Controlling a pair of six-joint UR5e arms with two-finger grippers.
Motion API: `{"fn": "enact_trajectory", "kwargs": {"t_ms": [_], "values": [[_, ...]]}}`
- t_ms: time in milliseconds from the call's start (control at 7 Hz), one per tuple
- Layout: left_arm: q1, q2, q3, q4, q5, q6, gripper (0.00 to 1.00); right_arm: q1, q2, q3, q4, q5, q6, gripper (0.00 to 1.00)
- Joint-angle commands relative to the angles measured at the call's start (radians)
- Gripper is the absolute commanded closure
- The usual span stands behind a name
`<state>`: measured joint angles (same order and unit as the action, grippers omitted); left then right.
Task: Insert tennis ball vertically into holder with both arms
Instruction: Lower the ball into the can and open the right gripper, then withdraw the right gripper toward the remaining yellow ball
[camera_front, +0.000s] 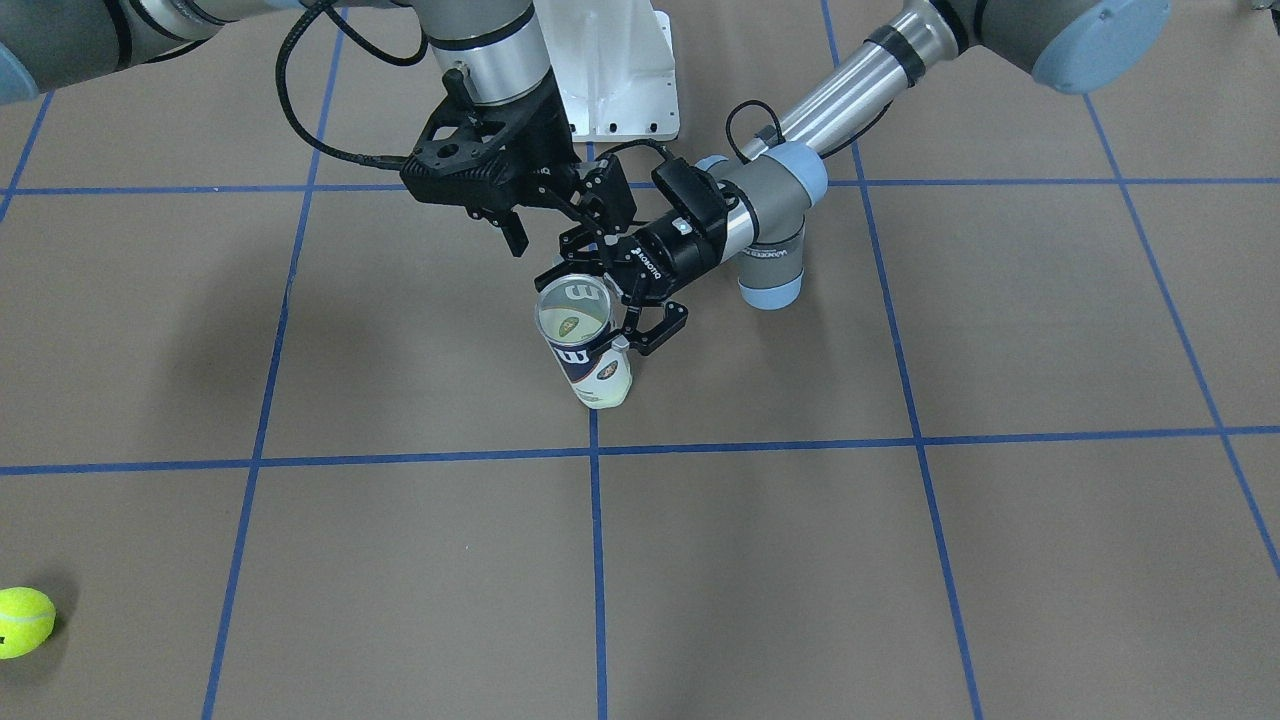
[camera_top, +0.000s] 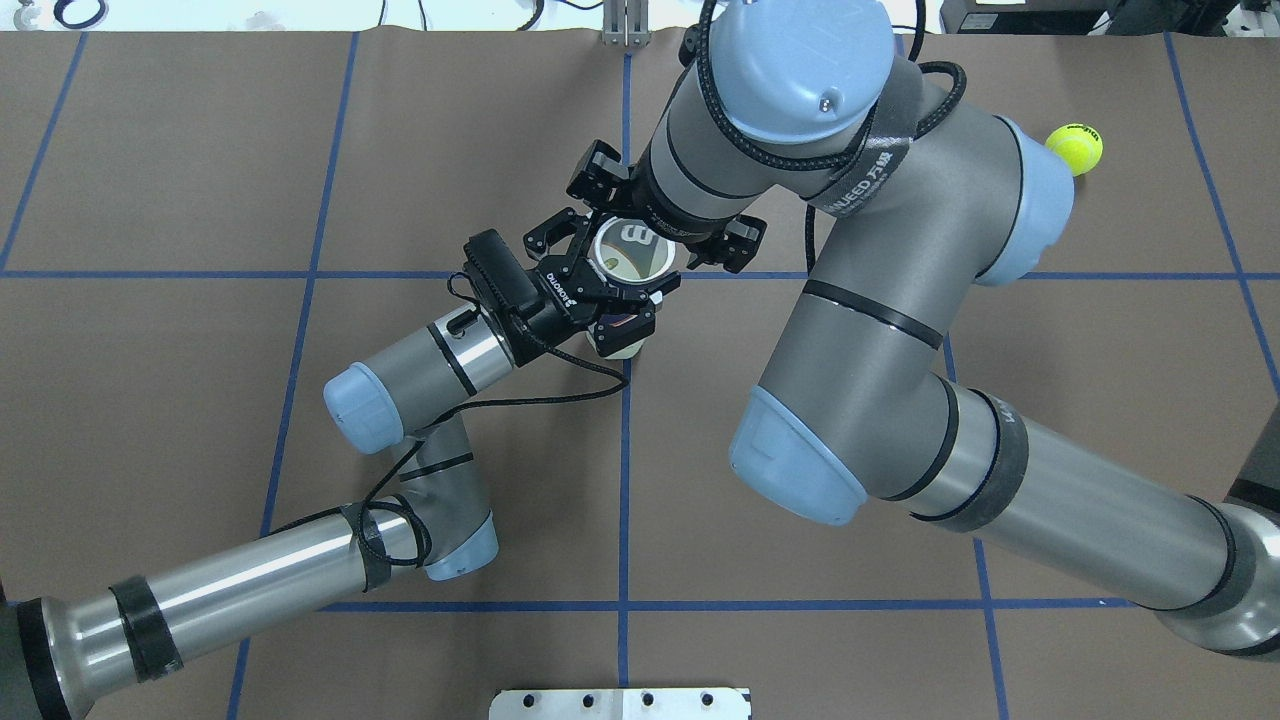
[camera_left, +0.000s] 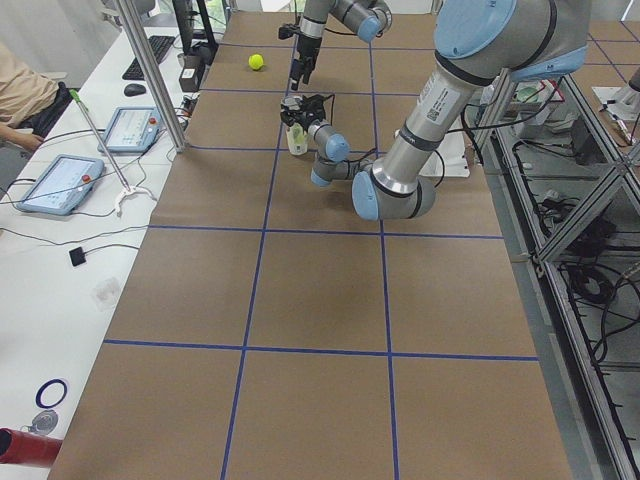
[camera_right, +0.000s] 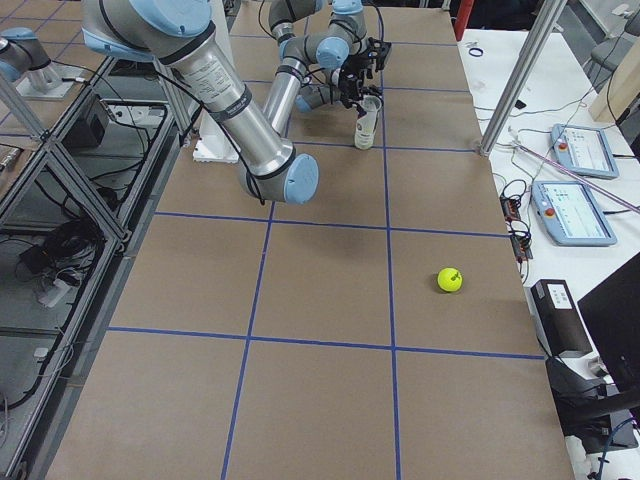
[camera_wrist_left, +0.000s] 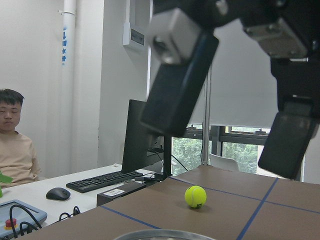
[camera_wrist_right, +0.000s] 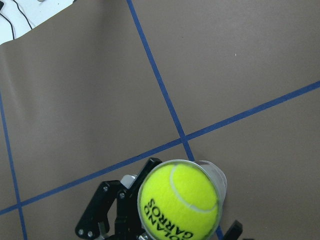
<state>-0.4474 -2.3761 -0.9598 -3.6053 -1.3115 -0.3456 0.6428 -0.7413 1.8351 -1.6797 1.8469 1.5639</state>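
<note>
Ball (camera_wrist_right: 180, 202) apparently seated in holder (camera_front: 592, 355); left gripper (camera_front: 612, 305) open around holder, right gripper (camera_front: 558, 225) spread, empty. Next: lift right clear.

you get six views. the front-facing camera looks steeply down on the bench (camera_front: 900, 560) from your side, the robot's base at its top. the overhead one looks forward and down from behind the robot, close over the arms. both share the holder (camera_front: 590, 345) at the middle grid crossing. the two side cameras sit at the bench ends, far back, looking along it; each catches the loose tennis ball (camera_right: 450, 279) and your desks. the left wrist camera looks level across the bench toward a seated person (camera_wrist_left: 15, 145). the right wrist camera looks straight down, near, into the holder's mouth.
</note>
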Motion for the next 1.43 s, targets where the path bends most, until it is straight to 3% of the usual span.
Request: {"fn": "enact_trajectory", "kwargs": {"t_ms": [0, 571, 1000, 1286], "values": [[-0.002, 0.000, 0.001, 0.000, 0.000, 0.000, 0.04, 0.001, -0.003, 0.001, 0.000, 0.000, -0.021, 0.01], [-0.028, 0.005, 0.000, 0.000, -0.002, 0.000, 0.04, 0.018, -0.019, 0.009, 0.000, 0.005, -0.109, 0.01], [-0.025, 0.008, 0.003, 0.019, -0.003, 0.004, 0.04, 0.064, -0.096, 0.059, 0.002, 0.015, -0.206, 0.01], [-0.022, 0.017, 0.000, 0.027, -0.026, 0.005, 0.04, 0.107, -0.118, 0.067, 0.002, 0.064, -0.244, 0.01]]}}
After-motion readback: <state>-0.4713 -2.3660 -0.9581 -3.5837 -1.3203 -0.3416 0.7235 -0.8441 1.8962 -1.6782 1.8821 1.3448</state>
